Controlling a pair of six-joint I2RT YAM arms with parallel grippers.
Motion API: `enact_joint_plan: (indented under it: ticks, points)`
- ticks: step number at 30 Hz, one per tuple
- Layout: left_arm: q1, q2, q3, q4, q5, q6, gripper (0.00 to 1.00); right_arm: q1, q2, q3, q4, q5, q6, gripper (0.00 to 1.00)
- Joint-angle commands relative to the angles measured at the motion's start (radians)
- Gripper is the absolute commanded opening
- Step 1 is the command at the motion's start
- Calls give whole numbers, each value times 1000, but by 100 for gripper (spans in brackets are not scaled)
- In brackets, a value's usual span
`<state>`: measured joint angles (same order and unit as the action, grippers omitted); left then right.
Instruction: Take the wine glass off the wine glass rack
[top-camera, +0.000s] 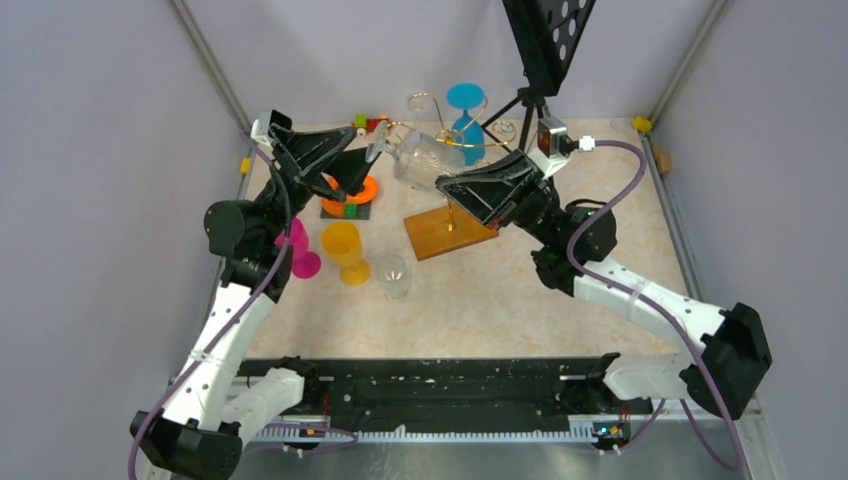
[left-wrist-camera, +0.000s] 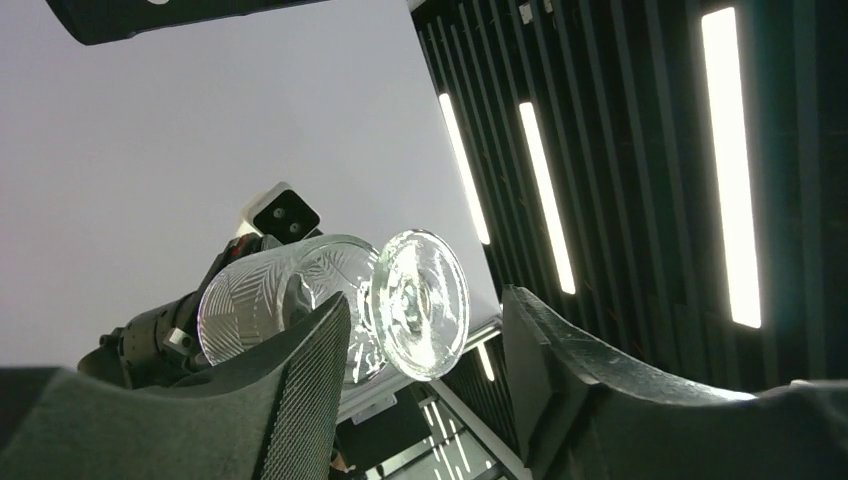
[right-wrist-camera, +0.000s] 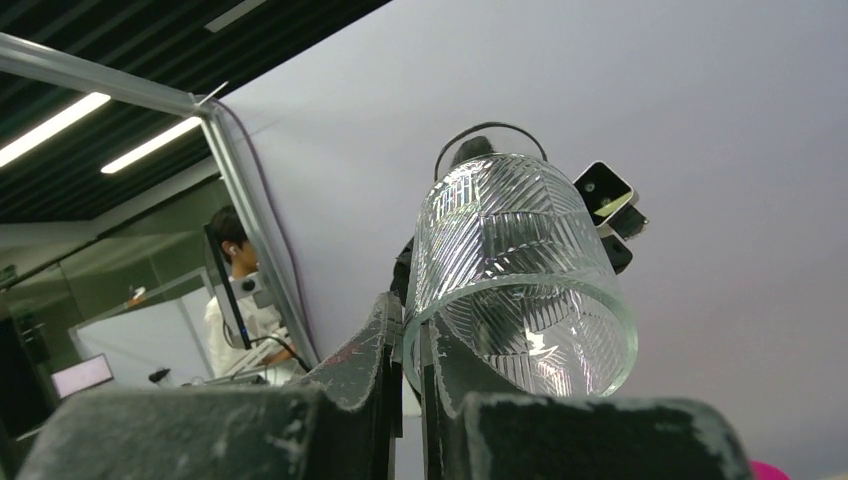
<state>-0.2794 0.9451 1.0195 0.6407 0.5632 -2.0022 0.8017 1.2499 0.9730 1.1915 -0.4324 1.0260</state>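
My right gripper (right-wrist-camera: 405, 330) pinches the wine glass (right-wrist-camera: 515, 290) by its rim. My left gripper (left-wrist-camera: 425, 312) gapes around its foot. The glass partly hides the wine glass rack (top-camera: 437, 232).

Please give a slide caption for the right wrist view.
Right gripper pinches the rim of a clear ribbed wine glass.

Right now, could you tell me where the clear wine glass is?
Top view, centre-back: the wine glass tilts in mid-air close beside the rack, rim pinched by the right tool, foot inside the open left tool.
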Motion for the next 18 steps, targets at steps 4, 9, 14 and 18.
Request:
enact_joint_plan:
  ticks: [4,9,14,18]
  points:
    - [5,-8,36,-14,18,127,68,-7,-179,9,-176,123,-180,0]
    - [5,9,13,8,56,162,69,-7,-315,85,-585,214,-353,0]
    - [5,19,60,-88,105,338,69,-6,-428,154,-980,280,-460,0]
    - [8,23,146,-339,106,626,69,-7,-438,337,-1508,366,-530,0]
